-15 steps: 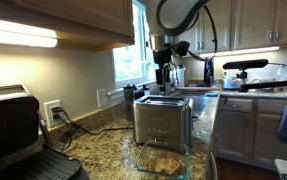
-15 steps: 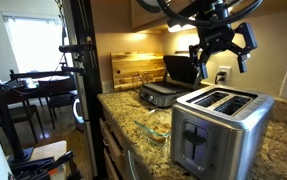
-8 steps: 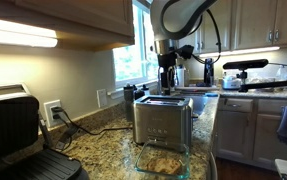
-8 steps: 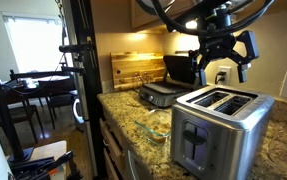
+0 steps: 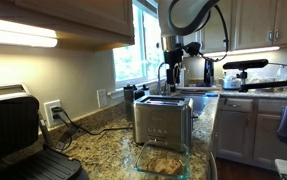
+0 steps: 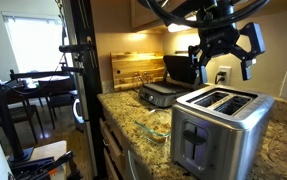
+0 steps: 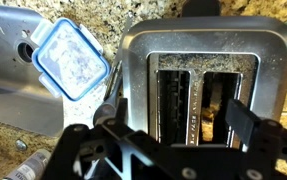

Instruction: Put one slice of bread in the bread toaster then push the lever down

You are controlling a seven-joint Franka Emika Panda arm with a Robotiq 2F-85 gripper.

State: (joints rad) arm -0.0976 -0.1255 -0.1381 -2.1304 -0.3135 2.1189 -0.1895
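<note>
Now, one gripper [image 5: 170, 82] hovering at twelve o'clock over the one bread toaster [image 5: 163, 122], jaws spread wide, nothing in them.
Two long slots [image 7: 173, 100] face up in the wrist view. The slices of bread [image 5: 163, 160] lie in one clear glass dish [image 5: 139, 158] at the toaster's six o'clock, too heaped to count. One blue-lidded container [image 7: 73, 60] at ten o'clock, one black grill press [image 5: 18, 130] on the toaster's other side.

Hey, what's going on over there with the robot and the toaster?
The robot arm's gripper hangs open and empty above the bread toaster, with its wrist camera looking straight down into the slots. Slices of bread lie in a glass dish on the counter in front of the toaster. The wrist view does not show clearly whether a slice already sits in a slot.
</note>
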